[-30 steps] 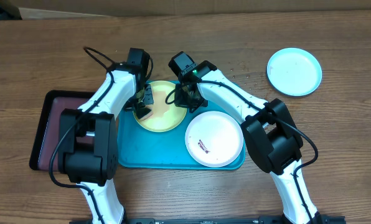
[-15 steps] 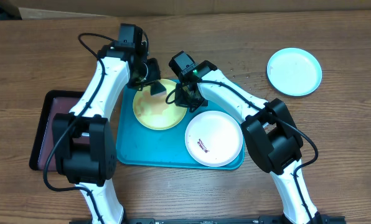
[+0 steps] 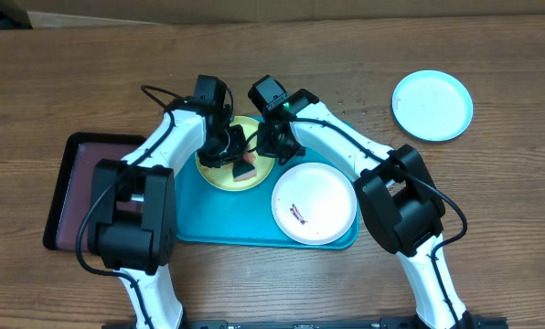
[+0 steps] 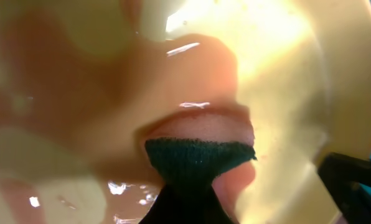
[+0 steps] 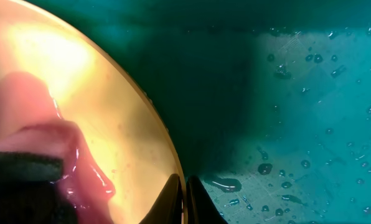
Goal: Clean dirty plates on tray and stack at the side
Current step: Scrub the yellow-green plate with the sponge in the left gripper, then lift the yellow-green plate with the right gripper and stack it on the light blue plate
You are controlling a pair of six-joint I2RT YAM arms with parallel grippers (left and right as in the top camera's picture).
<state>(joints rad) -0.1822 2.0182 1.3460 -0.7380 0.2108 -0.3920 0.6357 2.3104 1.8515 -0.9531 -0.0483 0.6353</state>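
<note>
Yellow-green plate [image 3: 214,174] at frame centre was being scrubbed: left gripper [image 3: 237,155] clenched a pink sponge [image 3: 248,169], right gripper [image 3: 265,143] pinched its rim. Next probably called for wiping it clean, then stacking aside.

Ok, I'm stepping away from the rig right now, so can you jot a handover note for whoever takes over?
Left gripper: jaws shut on the sponge, which is pressed on the yellow-green plate.
Right gripper: jaws shut on that plate's rim.
Things: the yellow-green plate and the white plate lie on the tray. The pale blue plate lies on the table, far right.
Done: the pale blue plate shows no smears and is set aside.
Left: finish wiping the yellow-green plate, clean the white plate's dark-red smear, then stack both on the pale blue one.
</note>
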